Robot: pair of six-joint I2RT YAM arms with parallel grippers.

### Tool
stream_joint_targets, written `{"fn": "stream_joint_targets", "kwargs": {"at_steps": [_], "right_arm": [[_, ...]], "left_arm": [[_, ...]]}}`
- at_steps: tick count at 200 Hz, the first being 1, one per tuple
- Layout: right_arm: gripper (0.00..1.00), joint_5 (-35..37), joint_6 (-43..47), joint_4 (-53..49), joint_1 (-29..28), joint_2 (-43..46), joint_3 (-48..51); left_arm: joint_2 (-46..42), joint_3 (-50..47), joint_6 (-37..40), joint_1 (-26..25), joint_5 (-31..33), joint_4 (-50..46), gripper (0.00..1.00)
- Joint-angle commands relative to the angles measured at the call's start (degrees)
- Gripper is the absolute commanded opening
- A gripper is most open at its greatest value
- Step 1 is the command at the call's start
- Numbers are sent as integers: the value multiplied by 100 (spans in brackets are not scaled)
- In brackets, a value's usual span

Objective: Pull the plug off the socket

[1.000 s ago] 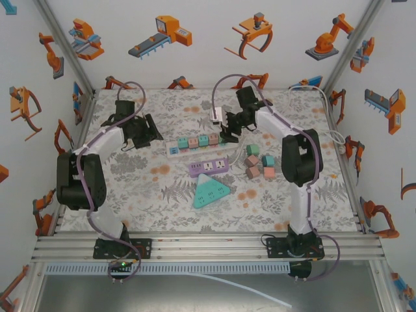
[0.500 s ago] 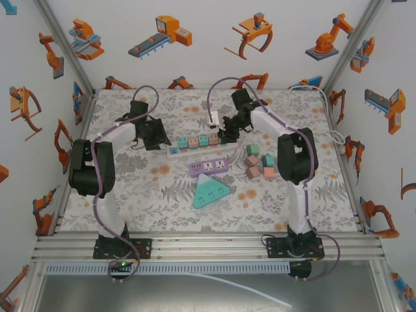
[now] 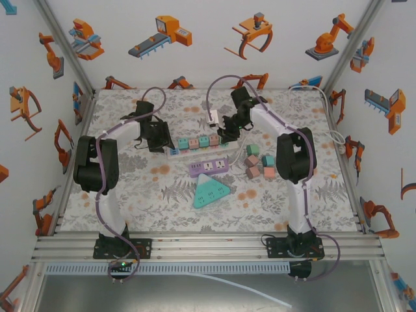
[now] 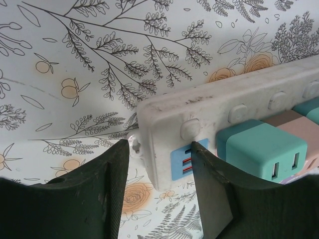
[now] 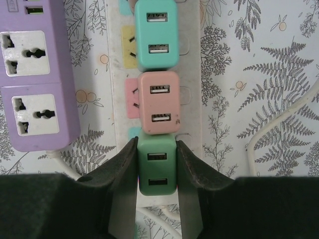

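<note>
Green plug (image 5: pixel 157 167) sits last in the row on the white strip (image 5: pixel 192 114), with the right gripper (image 5: pixel 157 145) pinching its two sides. The right wrist view resolves twin USB slots on its face. The left gripper (image 4: pixel 159 149) is spread, straddling the strip's opposite end, and the top view adds a purple strip (image 3: pixel 208 167) alongside.

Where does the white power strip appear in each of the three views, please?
Top external: the white power strip lies just above the centre.
Left wrist: the strip crosses the right half.
Right wrist: the strip runs top to bottom through the centre.
Shared landmark: the row of plugs on it.
</note>
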State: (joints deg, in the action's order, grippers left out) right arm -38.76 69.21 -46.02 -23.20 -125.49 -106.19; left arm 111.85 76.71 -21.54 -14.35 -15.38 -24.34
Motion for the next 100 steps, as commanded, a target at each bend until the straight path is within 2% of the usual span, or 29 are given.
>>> {"fn": "stream_joint_targets", "kwargs": {"at_steps": [1, 100], "right_arm": [[20, -536, -264, -116, -58, 36, -477], [14, -746, -329, -361, -56, 180, -670]], "left_arm": [[292, -77, 292, -134, 309, -589, 51], [263, -56, 370, -168, 601, -678, 50]]}}
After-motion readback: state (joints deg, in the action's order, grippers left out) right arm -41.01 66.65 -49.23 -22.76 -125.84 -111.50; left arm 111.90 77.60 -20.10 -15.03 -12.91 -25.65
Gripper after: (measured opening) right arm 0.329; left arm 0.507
